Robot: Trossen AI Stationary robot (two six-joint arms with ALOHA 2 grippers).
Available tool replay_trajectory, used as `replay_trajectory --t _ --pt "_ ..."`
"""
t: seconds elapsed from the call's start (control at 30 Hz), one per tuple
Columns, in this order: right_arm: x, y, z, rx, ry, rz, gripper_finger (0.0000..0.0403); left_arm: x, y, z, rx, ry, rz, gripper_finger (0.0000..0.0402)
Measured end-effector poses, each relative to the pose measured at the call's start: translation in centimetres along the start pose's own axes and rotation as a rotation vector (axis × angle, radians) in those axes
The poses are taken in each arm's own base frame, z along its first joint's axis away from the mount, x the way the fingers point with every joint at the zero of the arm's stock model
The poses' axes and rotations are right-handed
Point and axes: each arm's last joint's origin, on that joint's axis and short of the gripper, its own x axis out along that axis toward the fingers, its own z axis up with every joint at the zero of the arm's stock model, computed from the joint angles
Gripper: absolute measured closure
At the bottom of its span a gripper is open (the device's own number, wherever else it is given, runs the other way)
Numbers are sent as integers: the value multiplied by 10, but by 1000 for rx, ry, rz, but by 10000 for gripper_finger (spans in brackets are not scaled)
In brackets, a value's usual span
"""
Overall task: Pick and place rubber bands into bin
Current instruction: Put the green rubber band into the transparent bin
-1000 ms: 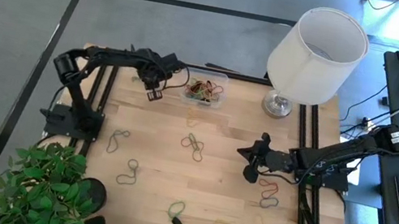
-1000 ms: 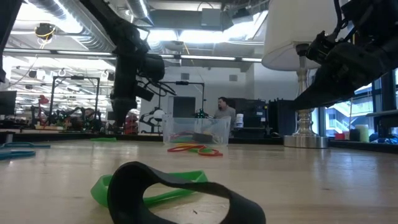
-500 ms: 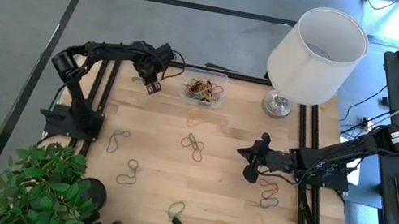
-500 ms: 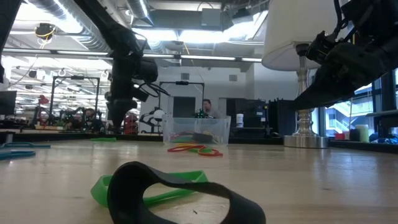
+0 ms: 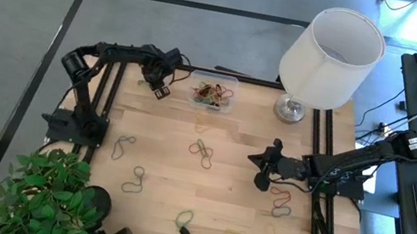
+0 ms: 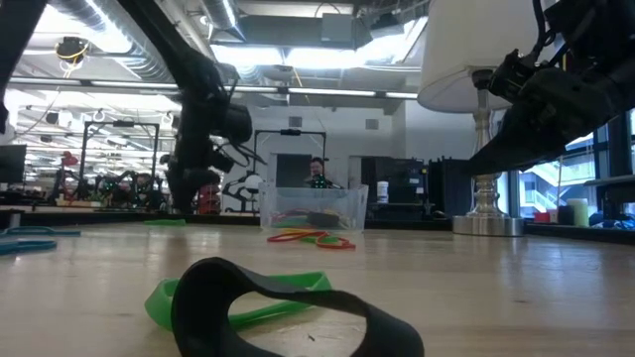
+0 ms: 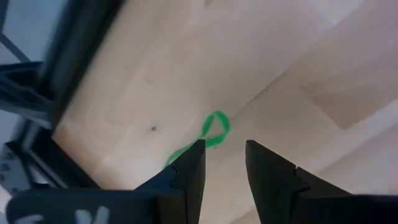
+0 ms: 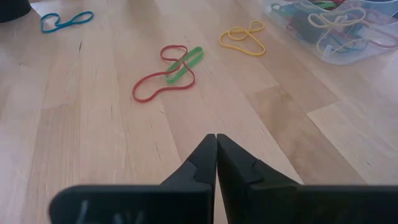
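The left gripper (image 5: 161,90) hangs just left of the bin (image 5: 213,93), so its last drop looks done and another pick begins. Its fingers are spread and empty above a green band (image 7: 211,130). The right gripper (image 5: 260,178), fingers pressed together, waits well in front of the bin. Loose rubber bands (image 5: 201,153) lie in front of the bin. No writing is readable.
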Motion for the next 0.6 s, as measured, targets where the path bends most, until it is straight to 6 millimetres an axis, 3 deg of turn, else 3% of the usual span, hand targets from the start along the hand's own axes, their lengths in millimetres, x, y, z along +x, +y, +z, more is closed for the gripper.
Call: replay_trajectory --t 0.13,0.33,0.6 --pt "0 0 0 0 0 0 386 18 -5 2 3 60 45 291" --pt "0 0 0 0 0 -1 386 23 -8 2 25 80 125 304" --pt "0 0 0 0 0 -1 386 22 -10 2 18 81 118 381"
